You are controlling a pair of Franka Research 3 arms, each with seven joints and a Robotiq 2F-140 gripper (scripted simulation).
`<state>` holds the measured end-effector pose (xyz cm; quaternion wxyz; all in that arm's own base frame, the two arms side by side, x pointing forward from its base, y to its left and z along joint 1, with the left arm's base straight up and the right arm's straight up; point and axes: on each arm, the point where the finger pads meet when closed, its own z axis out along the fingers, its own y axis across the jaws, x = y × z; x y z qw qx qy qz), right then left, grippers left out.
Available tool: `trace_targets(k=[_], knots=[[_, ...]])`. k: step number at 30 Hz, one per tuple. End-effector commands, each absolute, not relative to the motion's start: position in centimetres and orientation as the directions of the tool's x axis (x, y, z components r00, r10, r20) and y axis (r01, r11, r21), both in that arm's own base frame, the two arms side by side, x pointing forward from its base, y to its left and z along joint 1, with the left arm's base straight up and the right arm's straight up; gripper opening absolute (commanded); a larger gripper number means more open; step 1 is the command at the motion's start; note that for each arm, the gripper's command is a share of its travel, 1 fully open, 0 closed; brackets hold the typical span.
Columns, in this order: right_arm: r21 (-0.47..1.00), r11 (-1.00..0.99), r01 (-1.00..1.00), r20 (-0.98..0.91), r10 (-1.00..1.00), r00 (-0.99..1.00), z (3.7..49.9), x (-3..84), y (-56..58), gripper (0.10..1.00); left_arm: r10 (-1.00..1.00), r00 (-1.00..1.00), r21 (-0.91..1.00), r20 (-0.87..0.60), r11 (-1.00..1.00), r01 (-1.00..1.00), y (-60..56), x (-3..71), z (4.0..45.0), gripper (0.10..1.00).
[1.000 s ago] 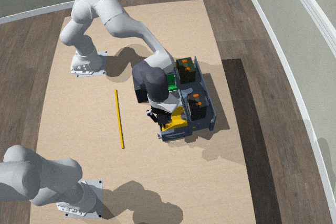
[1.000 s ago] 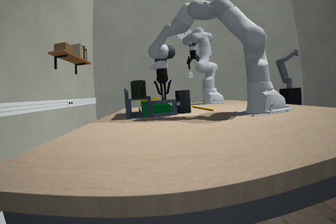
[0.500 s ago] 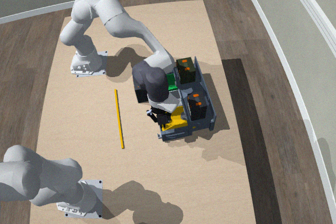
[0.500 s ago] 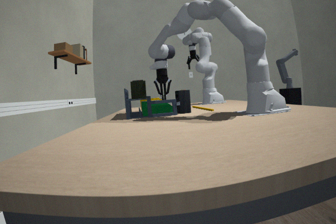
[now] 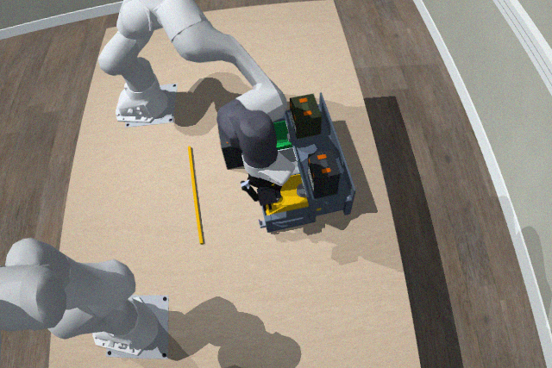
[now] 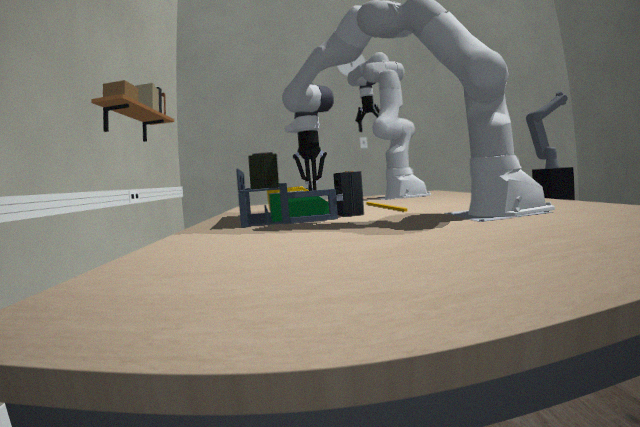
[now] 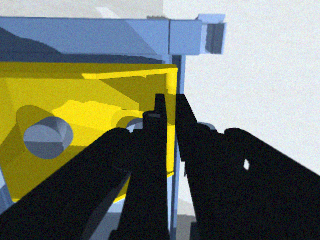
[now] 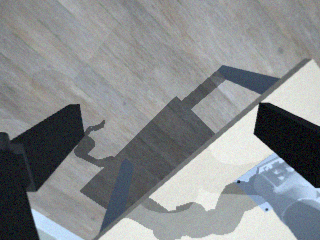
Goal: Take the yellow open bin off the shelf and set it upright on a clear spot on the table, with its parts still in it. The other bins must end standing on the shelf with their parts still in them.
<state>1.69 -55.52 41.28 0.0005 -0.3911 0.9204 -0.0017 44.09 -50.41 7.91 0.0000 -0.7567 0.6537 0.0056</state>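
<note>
The left claw is shut on the thin edge of the yellow bin. It looks like grab time, with the pull outward next. The bin should go straight out of the shelf, then over to the worktop. Tipping could spill its parts.

Right under the claw, the bin is bright yellow, open on top and upright on the shelf, with round gray parts inside. Beyond is a green bin. Far off, the right claw is wide open.
</note>
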Motion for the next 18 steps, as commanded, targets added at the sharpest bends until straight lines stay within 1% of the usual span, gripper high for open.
trace_targets(k=[1,18], knots=[[-0.004,0.694,-0.720,0.001,-0.720,-0.694,41.29,1.69,-55.53,1.000,-0.990,0.142,0.000,0.000,-0.142,-0.990,-50.67,44.38,8.64,0.099],[-0.004,0.694,-0.720,0.001,-0.720,-0.694,41.29,1.69,-55.53,1.000,-0.990,0.142,0.000,0.000,-0.142,-0.990,-50.67,44.38,9.19,0.099]])
